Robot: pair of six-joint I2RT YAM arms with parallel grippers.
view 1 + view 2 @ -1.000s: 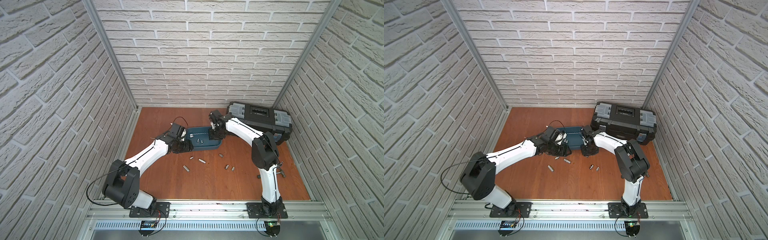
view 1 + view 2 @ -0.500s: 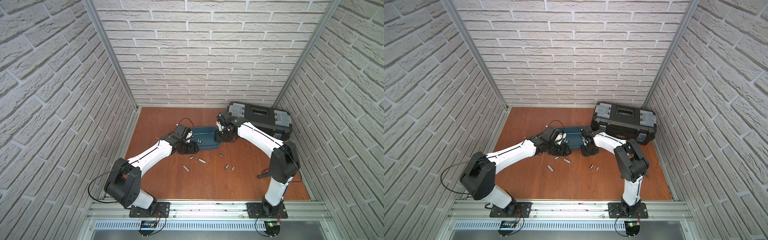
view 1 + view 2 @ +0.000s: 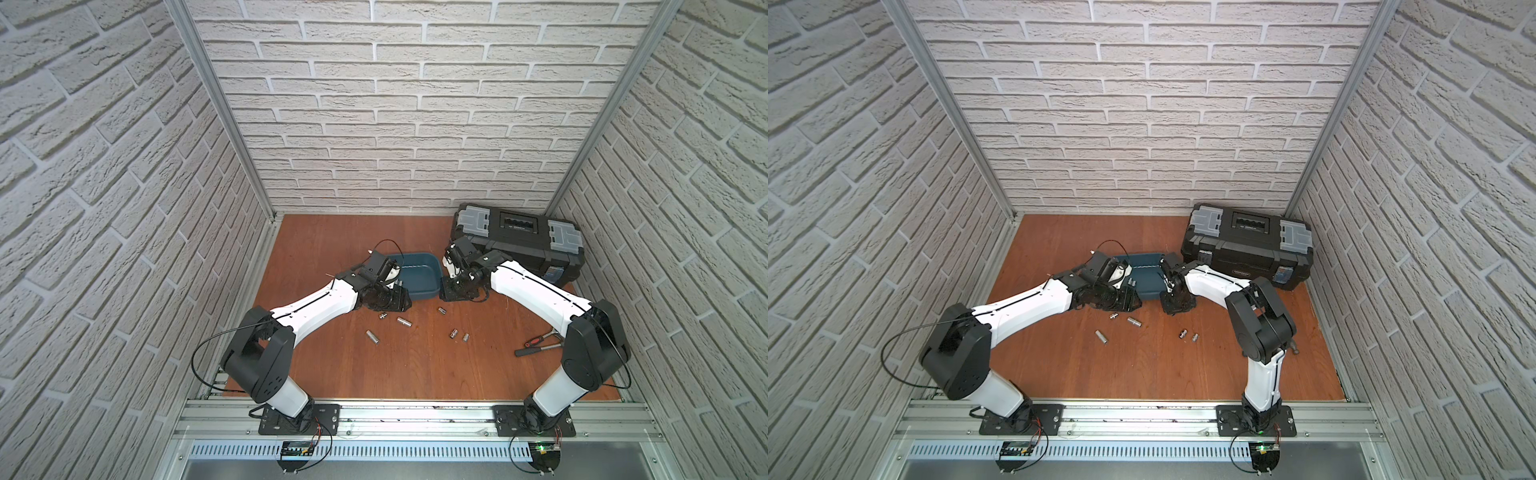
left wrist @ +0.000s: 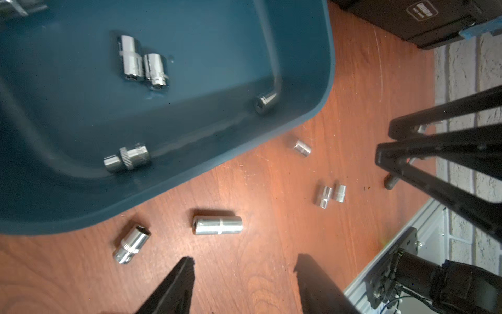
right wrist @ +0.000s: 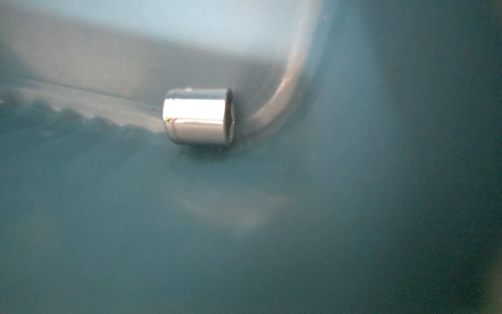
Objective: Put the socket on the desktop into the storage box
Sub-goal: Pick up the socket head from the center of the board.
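I see the left fingers apart, gripping nothing, low over the surface just outside the storage box. Six loose sockets lie on the surface before the box's front wall, and the long socket lies nearest the left fingers. At least five stored sockets rest inside the box. The right fingers stand at the box's right end; I cannot tell their state. A black toolbox sits behind them.
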